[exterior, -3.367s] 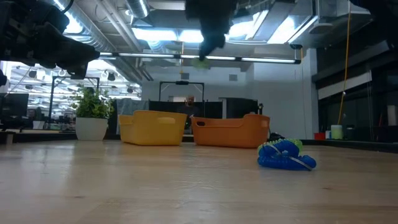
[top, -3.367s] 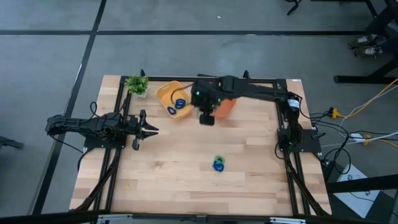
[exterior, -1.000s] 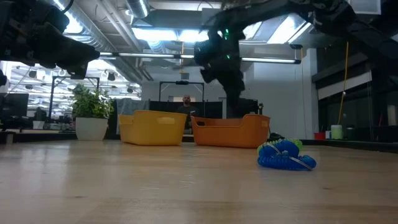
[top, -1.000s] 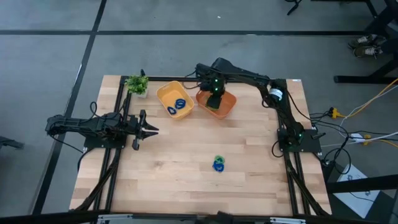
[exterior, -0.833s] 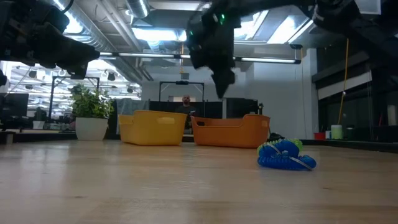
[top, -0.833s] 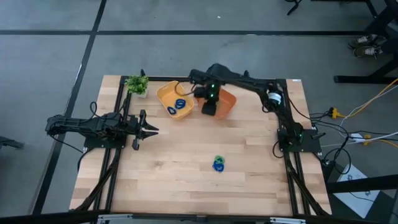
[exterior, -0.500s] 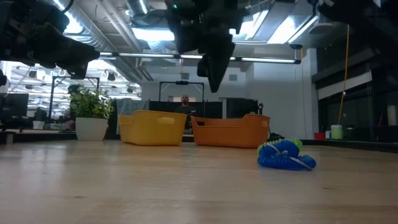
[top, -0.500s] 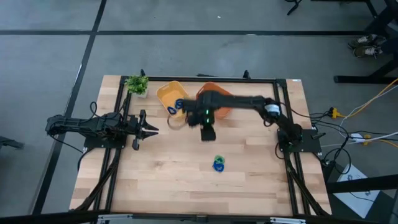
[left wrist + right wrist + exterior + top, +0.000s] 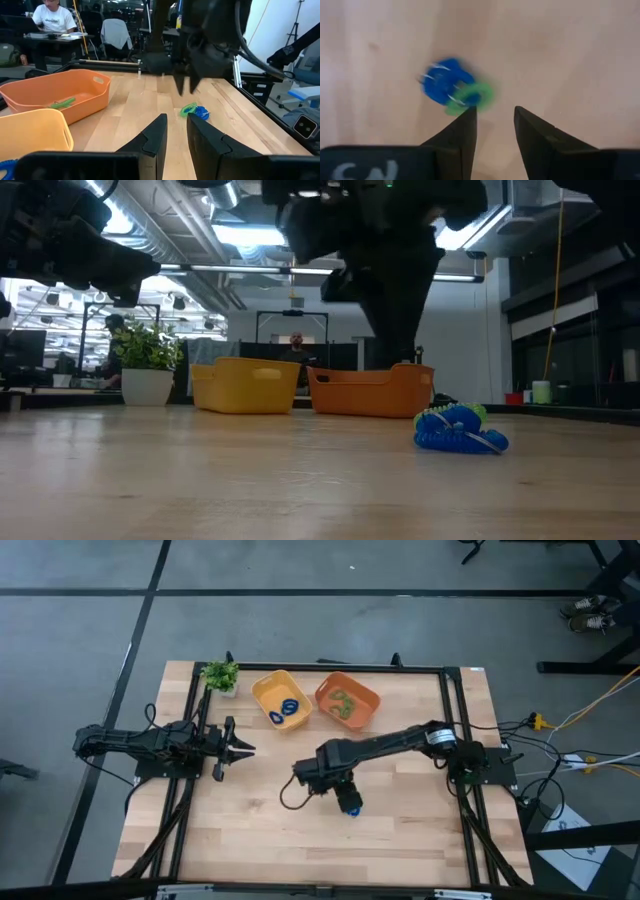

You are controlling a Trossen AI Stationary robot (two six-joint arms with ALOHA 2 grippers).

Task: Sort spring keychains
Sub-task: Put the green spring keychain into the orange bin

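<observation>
A blue and a green spring keychain (image 9: 351, 803) lie tangled together on the wooden table, also seen in the right wrist view (image 9: 454, 91) and the low view (image 9: 460, 430). My right gripper (image 9: 342, 790) hovers open just above and beside them, touching nothing; the pair lies ahead of its fingertips (image 9: 492, 120). Blue keychains (image 9: 290, 708) lie in the yellow tray (image 9: 266, 690), green ones (image 9: 341, 703) in the orange tray (image 9: 368, 698). My left gripper (image 9: 243, 750) waits open at the table's left.
A small potted plant (image 9: 220, 675) stands at the far left corner beside the yellow tray. Black frame rails run along the table's left, far and right sides. Bare wood lies around the keychains on the table. A person (image 9: 297, 345) sits in the room behind.
My right gripper has left the orange tray, swung toward the table's near edge and come down over the blue and green keychains on the table. Those keychains have not moved.
</observation>
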